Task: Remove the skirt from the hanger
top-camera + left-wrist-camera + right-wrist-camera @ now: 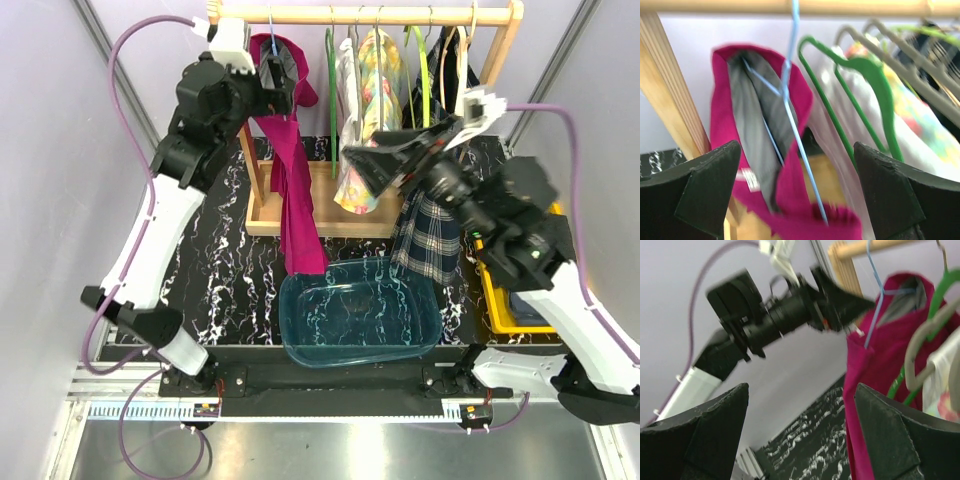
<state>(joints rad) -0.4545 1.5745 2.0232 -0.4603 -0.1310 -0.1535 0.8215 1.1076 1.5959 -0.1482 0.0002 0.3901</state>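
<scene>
From above, my left pincer (275, 80) sits just under the left end of the wooden rail (365, 14). It is spread wide and empty, facing the magenta skirt (295, 190) that hangs there on a blue hanger (271, 25). My right pincer (368, 165) hovers below the rail's middle, also wide apart and gripping nothing.

Left wrist: under the rail (790, 6), the skirt (720, 115) and hanger (790, 100) hang framed by my open fingers, not touched.

Right wrist: the skirt (865, 390) hangs below the rail (865, 247), beyond my open, empty fingers.

I judge this to be the approach. Next I must close on the waistband and draw it off the hanger
</scene>
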